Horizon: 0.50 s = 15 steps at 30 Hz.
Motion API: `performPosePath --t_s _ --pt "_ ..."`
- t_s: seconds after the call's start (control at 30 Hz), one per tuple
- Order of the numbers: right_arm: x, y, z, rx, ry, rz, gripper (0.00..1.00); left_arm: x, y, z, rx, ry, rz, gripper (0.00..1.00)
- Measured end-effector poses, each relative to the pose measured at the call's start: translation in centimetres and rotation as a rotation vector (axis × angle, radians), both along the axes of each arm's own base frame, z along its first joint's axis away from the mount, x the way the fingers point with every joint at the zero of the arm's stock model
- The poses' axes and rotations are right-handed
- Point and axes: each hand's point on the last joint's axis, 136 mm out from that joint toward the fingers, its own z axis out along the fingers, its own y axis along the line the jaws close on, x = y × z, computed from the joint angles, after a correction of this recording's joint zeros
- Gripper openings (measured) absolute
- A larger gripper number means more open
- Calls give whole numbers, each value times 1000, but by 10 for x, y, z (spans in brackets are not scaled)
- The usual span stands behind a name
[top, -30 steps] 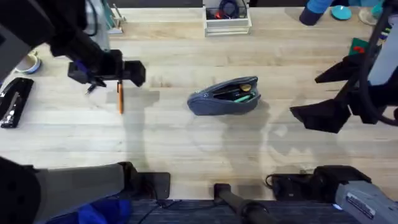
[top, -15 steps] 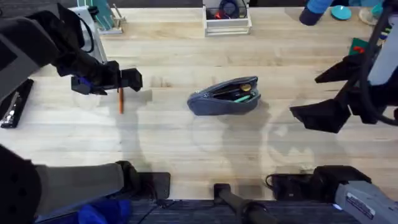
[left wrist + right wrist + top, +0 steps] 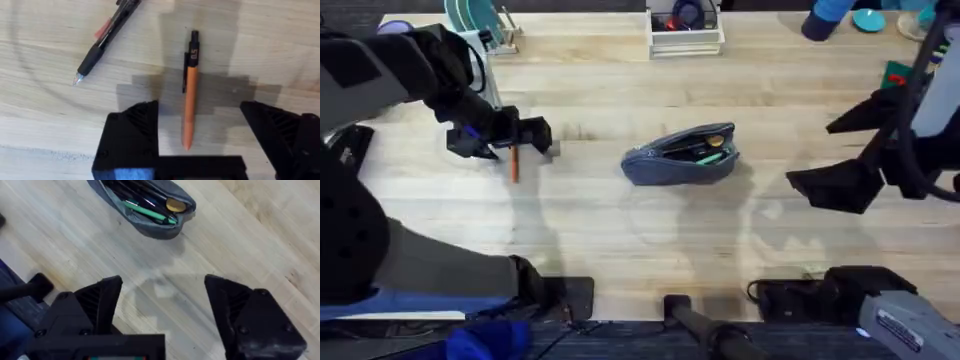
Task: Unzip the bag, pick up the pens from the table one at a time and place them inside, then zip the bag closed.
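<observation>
The grey-blue bag (image 3: 682,155) lies unzipped mid-table; in the right wrist view the bag (image 3: 145,205) holds a green pen (image 3: 150,212) and dark pens. An orange pen with a black end (image 3: 513,166) lies on the table (image 3: 620,240) at the left. My left gripper (image 3: 510,140) hovers open over it, and the orange pen (image 3: 190,95) runs between its black fingers (image 3: 132,135). A dark pen (image 3: 102,42) lies beside it. My right gripper (image 3: 840,185) waits right of the bag, open and empty, shown as the right gripper (image 3: 165,310).
A white tray (image 3: 686,32) stands at the back centre. A rack with teal plates (image 3: 470,20) is at the back left, a black object (image 3: 342,150) at the left edge, and blue items (image 3: 840,15) at the back right.
My left gripper has shifted toward the near edge and come over the orange pen's far end. The right arm and the bag have stayed put.
</observation>
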Motion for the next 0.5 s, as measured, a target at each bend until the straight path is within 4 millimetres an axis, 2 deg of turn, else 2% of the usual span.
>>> performPosePath --t_s 0.27,0.3,0.4,0.5 --pt "0 0 0 0 0 0 998 0 0 0 0 -2 0 994" --pt "0 0 0 0 0 0 998 0 0 0 -1 -2 3 942" --pt "0 0 0 0 0 0 998 1 0 0 -3 -3 6 594" --pt "0 0 0 0 0 0 998 2 -3 1 -22 -11 9 143"
